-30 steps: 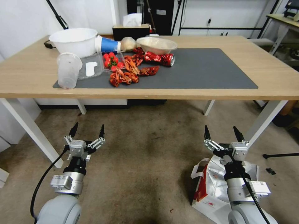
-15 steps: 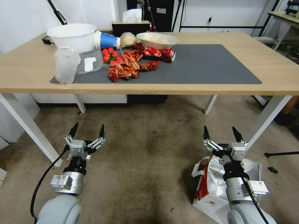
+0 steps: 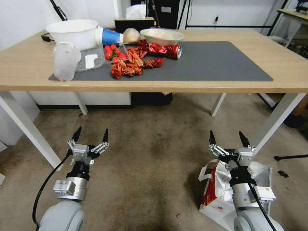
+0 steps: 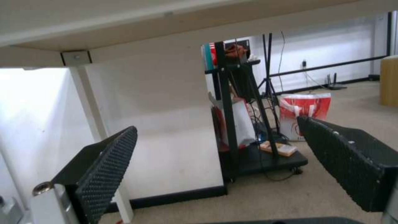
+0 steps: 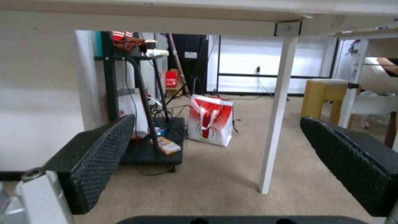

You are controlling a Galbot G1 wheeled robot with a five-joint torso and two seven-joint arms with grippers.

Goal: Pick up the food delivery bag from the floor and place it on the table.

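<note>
One food delivery bag (image 3: pixel 221 189) gapes, foil-lined.

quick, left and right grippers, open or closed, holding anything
Left gripper: open, holding nothing, above the floor.
Right gripper: open, holding nothing, above the food delivery bag.

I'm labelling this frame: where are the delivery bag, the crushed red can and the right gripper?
delivery bag (image 3: pixel 210 189), head view, red side panel.
crushed red can (image 3: pixel 167 50), head view, middle of its body.
right gripper (image 3: pixel 226 140), head view, midway between its open fingertips.

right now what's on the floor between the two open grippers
In the head view, bare stained grey-brown carpet lies between the left gripper and right gripper.
</note>
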